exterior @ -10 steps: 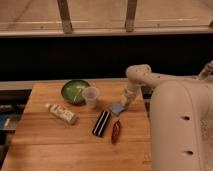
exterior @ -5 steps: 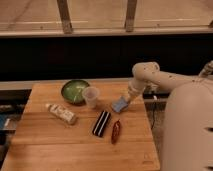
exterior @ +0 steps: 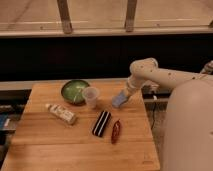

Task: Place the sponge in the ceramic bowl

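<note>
wooden table (exterior: 45, 150) stood before a dark wall with a rail above it. the gripper (exterior: 127, 93) hung over the table's far right part as the camera saw it. its fingers appeared closed on the upper end of the sponge (exterior: 119, 100). the sponge looked lifted and tilted, clear of the tabletop. the bowl (exterior: 75, 91) sat at the back left, just beside the cup (exterior: 91, 97), and held no sponge.

hazards from this position:
- the cup stood between the sponge and the bowl. a low, straight path across would likely strike the cup and tip it.
- the grip covered one end only, so the soft pad could swing or slip free in transit.
- a release short of the bowl's middle could leave the sponge on the rim or the table.

the sponge's long axis ran diagonally. its upper end met the gripper, its lower end pointed down toward the black striped case, and its blue face was turned to the camera.
</note>
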Tool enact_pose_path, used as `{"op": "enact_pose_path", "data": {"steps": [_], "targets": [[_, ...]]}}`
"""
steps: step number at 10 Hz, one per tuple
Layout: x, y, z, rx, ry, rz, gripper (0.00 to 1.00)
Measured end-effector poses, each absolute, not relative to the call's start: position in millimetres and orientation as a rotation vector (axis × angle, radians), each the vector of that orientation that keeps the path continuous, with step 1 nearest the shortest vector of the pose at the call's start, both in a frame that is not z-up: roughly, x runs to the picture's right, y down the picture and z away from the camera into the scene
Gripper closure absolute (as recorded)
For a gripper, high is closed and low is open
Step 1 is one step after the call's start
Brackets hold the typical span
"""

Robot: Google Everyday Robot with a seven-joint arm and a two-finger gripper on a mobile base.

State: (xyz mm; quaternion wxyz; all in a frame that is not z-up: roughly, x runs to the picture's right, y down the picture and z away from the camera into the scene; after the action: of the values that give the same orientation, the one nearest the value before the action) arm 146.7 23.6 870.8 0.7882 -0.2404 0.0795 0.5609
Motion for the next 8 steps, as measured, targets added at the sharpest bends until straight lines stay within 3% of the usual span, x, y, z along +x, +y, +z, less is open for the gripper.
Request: {"op": "enact_pose_path", "data": {"steps": [8], "targets": [[90, -76, 849, -0.383, 0.027, 1.143, 1.0]]}}
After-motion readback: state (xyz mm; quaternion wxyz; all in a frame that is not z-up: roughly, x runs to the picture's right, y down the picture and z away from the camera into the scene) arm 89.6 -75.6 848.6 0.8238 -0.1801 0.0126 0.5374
